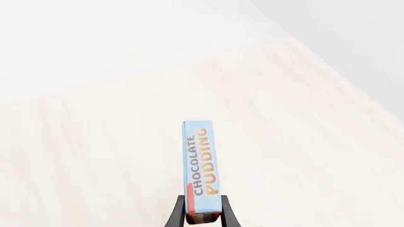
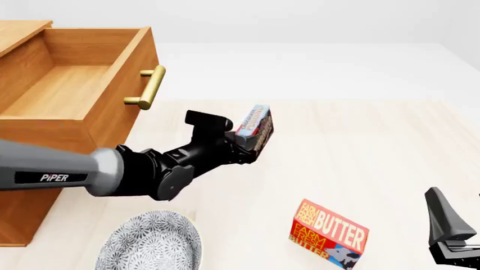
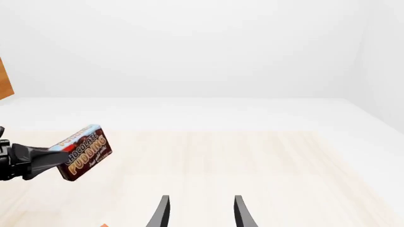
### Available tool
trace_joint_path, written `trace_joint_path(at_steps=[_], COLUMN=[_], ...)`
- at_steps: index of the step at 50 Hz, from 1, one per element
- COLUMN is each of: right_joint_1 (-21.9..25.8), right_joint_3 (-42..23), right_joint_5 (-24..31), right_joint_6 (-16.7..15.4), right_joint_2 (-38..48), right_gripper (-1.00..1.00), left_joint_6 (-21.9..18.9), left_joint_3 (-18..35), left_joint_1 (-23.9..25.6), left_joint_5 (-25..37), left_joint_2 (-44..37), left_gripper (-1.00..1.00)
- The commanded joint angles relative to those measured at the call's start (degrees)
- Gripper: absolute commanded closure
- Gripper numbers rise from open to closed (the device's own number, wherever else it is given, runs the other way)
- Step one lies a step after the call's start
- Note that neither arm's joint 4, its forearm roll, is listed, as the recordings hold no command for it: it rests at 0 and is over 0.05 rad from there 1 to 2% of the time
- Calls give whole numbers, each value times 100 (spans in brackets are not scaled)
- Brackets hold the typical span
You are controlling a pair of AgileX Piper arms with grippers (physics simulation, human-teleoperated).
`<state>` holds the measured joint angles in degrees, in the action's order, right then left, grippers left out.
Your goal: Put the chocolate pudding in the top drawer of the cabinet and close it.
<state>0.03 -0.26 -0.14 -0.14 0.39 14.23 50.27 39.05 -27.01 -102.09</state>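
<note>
Pale wood tabletop (image 2: 375, 146) fills the scene w/ a white backdrop behind. Biggest item is the cabinet (image 2: 30, 185), light orange-brown, at the table's left side in the front view. Its top drawer (image 2: 71, 84) is pulled out, inside bare wood, brass bar handle (image 2: 150, 87) on the front panel facing right.

Left arm (image 2: 98, 171), grey sleeve marked PIPER then black links, reaches in from the left twd table centre. Left gripper (image 2: 251, 140) has its jaws narrow, clamped on the chocolate pudding (image 2: 257, 126), lifted clear of the table, just right of the drawer handle and lower than the drawer rim.

Pudding box: long axis runs out along the fingers, away from the wrist; in the front view it tilts up and to the right. Held at one short end, other end free. Left wrist view shows the thin light-blue edge (image 1: 202, 170) w/ "CHOCOLATE PUDDING" lettering running lengthwise; broad dark-brown face (image 3: 85, 152) turned twd the right arm.

Butter box (image 2: 330, 233), red, lies on the table near front, right of centre. Patterned grey-white plate (image 2: 150, 244) at front left, partly cut off.

Right gripper (image 3: 200, 213), low at far right, well apart from everything; jaws spread, nothing betw them.
</note>
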Motion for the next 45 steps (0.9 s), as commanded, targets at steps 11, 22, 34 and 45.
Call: trace_joint_path(at_steps=[11,22,34,45], right_joint_1=[0,0,0,0], right_joint_3=[0,0,0,0], right_joint_5=[0,0,0,0], right_joint_6=[0,0,0,0], right_joint_2=[0,0,0,0], right_gripper=[-100,-100,-100,-100], left_joint_6=[-465,-528,-719,-1142], left_joint_3=[-73,-41,17,206], left_joint_1=[144,87,55,-40], left_joint_5=[520,825,1047,1430], left_joint_2=[873,1315,1707,1936], left_gripper=[100,100,100,100])
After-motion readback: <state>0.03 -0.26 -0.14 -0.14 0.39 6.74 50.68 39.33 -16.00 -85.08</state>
